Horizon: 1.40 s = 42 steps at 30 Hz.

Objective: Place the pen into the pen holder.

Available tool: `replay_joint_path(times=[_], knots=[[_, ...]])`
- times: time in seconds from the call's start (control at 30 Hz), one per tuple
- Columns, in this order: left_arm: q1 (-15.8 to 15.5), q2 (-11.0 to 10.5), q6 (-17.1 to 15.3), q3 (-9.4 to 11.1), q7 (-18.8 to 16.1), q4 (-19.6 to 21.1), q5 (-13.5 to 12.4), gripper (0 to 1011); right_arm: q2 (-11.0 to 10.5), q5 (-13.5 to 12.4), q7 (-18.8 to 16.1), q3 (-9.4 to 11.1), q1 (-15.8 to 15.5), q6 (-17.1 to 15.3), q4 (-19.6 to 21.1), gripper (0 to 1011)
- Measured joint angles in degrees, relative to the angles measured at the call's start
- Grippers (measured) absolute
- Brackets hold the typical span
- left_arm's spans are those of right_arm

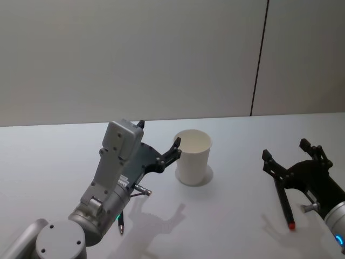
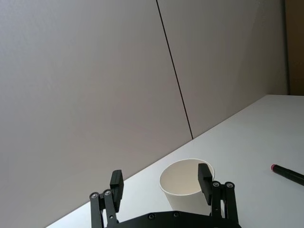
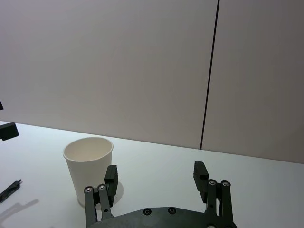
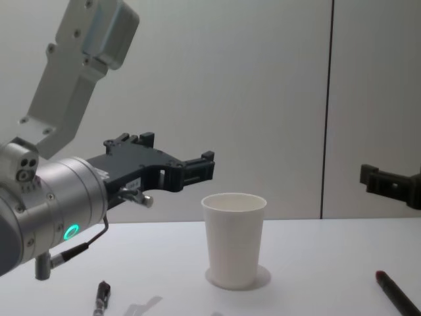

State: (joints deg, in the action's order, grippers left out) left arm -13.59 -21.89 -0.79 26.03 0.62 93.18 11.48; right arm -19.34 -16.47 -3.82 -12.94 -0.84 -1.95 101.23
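**A:** Two pens on the white table [image 1: 226,218], is that right? Start at the left.

**B:** Yes. Farthest left, a dark pen [image 1: 121,223] lies flat below the left arm, close to the robot and well apart from any finger.

**A:** And the left gripper?

**B:** The left gripper [image 1: 159,134] is raised over the table just left of the pen holder [image 1: 193,157], a white paper cup. Its jaws are spread wide and grip nothing. From the chest camera the left gripper [image 4: 208,167] hangs higher than the rolled rim. Its tips reach about as far as the pen holder's left edge, with open air beneath them.

**A:** So the pen holder is not inside the jaws?

**B:** No. In the left wrist view the pen holder [image 2: 183,189] sits beyond and below the fingertips, in the span between them. One finger [image 2: 204,176] crosses in front of its rim. It stands upright near the middle of the table, mouth up.

**A:** What lies to the right of it?

**B:** A black pen with a red tip [image 1: 284,208] lies on the table well right of the pen holder, with its red end toward the robot. The right gripper [image 1: 285,149] is over that pen's far end, and its jaws are spread too, pinching nothing. No finger touches that pen.
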Motion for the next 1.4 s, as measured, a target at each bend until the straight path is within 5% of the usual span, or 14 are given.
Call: replay_joint_path(times=[1.4], knots=[[0.0,0.0,0.0,0.0,0.0,0.0,0.0,1000,0.0,-0.7,-0.4,0.2,-0.1,-0.3,0.3,1002]])
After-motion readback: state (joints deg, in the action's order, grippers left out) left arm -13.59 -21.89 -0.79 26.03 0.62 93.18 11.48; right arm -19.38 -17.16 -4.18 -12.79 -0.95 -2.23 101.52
